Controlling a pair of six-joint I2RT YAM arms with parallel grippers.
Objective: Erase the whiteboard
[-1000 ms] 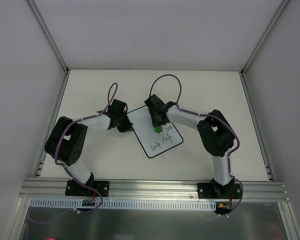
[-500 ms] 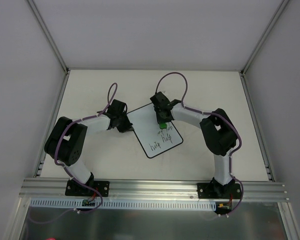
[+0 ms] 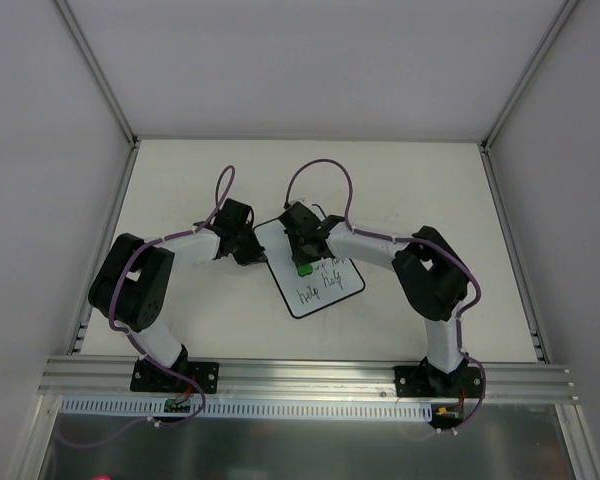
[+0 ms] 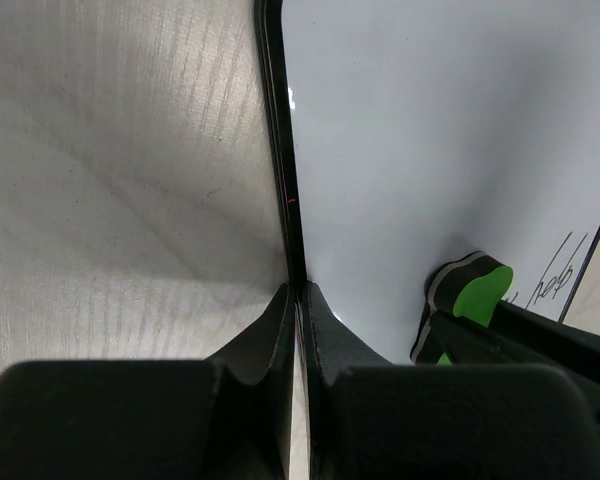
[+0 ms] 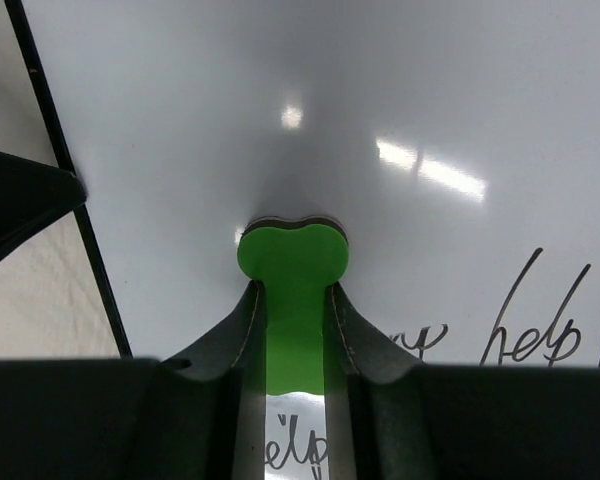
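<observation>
The whiteboard (image 3: 325,285) lies tilted mid-table, with handwritten "help" words on its near half; it also shows in the right wrist view (image 5: 310,120) and the left wrist view (image 4: 420,130). My right gripper (image 3: 304,262) is shut on the green bone-shaped eraser (image 5: 293,262), pressing its underside against the board. The eraser also shows in the left wrist view (image 4: 478,292). My left gripper (image 3: 252,252) is shut on the board's black left edge (image 4: 280,180), with its jaws pinched together (image 4: 298,300).
Purple cables loop above both wrists. Grey walls enclose the white table (image 3: 180,180) on three sides. A metal rail (image 3: 300,375) runs along the near edge.
My right gripper has swept the eraser across the board, first a little right, then left and nearer. Some upper writing is gone. The left arm has not moved.
</observation>
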